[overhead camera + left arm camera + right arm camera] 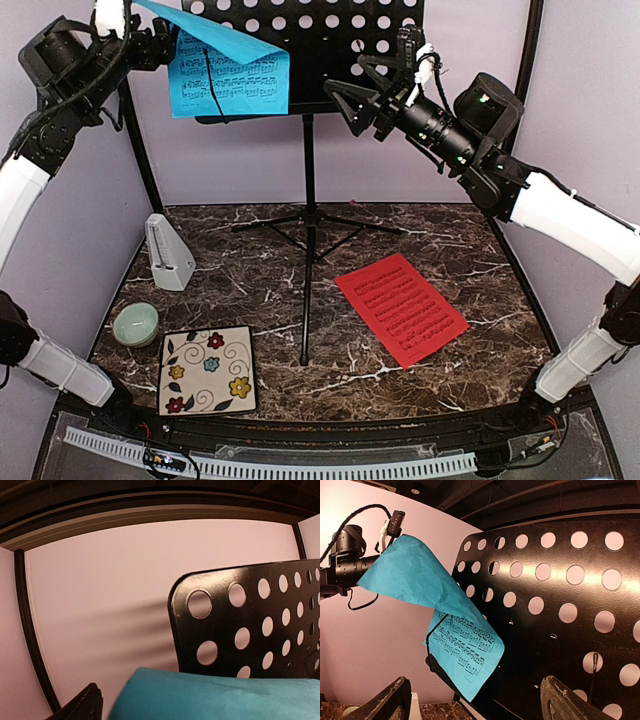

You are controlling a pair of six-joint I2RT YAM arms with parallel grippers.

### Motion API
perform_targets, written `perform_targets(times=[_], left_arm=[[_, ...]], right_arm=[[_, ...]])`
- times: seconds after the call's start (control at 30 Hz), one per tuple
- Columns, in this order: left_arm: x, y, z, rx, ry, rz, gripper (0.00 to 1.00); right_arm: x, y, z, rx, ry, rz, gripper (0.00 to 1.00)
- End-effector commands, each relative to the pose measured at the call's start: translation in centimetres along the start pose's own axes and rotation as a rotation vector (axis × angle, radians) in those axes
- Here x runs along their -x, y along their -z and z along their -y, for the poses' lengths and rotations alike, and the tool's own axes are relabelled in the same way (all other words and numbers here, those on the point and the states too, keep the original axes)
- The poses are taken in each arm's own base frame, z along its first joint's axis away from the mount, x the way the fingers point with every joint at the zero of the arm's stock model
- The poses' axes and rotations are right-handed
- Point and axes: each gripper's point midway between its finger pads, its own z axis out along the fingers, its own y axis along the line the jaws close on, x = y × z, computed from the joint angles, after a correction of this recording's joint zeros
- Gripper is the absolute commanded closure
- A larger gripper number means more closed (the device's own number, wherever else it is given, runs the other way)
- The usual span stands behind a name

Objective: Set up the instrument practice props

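Leaning on the left half of the black music stand, the blue sheet has its upper part flopped forward, and the left gripper sits at that folded top edge, claw released, one finger standing wide of the paper. The right gripper hovers spread and empty before the stand's right half. The red sheet lies flat on the table right of the tripod legs, and the metronome stands upright to their left.

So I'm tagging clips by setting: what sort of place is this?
Likely a robot test cell, not a music room: plain lilac walls box in a marble-look table, with the left arm and right arm at its edge.
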Motion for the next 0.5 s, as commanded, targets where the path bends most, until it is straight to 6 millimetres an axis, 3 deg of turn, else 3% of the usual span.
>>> perform_targets(times=[0.0, 0.23, 0.37, 0.47], left_arm=[[-1.6, 2.4, 0.5, -0.059, 0.065, -0.068, 0.14], [-6.2, 7.2, 2.2, -0.161, 0.142, -0.133, 0.06], [-10.6, 10.2, 3.4, -0.212, 0.191, -0.222, 0.06], [-14.7, 12.3, 4.7, -0.252, 0.221, -0.303, 0.08]], right_arm=[[2.2, 0.6, 0.3, -0.009, -0.002, 0.054, 0.09], [2.2, 1.8, 0.5, -0.023, -0.035, -0.016, 0.07], [1.1, 3.2, 0.1, -0.025, -0.079, -0.095, 0.05], [-0.7, 5.1, 0.0, -0.047, -0.13, -0.175, 0.04]])
